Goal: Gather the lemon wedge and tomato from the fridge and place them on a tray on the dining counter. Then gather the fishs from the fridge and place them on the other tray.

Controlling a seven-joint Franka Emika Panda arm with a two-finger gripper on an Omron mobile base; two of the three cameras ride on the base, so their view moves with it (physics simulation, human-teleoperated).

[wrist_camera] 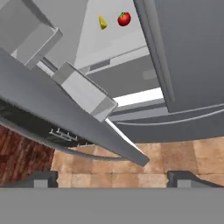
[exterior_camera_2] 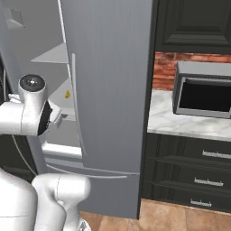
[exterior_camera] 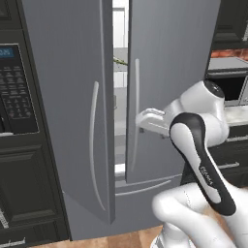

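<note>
The fridge (exterior_camera: 72, 97) stands in front of me with its left door swung partly open and its right door (exterior_camera_2: 113, 99) closed. Through the gap, the hand view shows the yellow lemon wedge (wrist_camera: 103, 22) and the red tomato (wrist_camera: 124, 19) side by side on a pale shelf, well ahead of my gripper (wrist_camera: 112, 179). The lemon wedge (exterior_camera_2: 67, 94) also shows inside the fridge in the right base view. My gripper (exterior_camera: 144, 119) hovers by the right door's handle at mid height. It is open, with nothing between its fingertips (wrist_camera: 41, 178). The fish, trays and dining counter are out of view.
A thin greenish thing (exterior_camera: 121, 61) lies on an upper shelf in the door gap. A dark oven panel (exterior_camera: 14, 92) flanks the fridge on the left. To the right are a microwave (exterior_camera_2: 203, 94), a marble counter (exterior_camera_2: 180, 124) and dark drawers. Wooden floor lies below.
</note>
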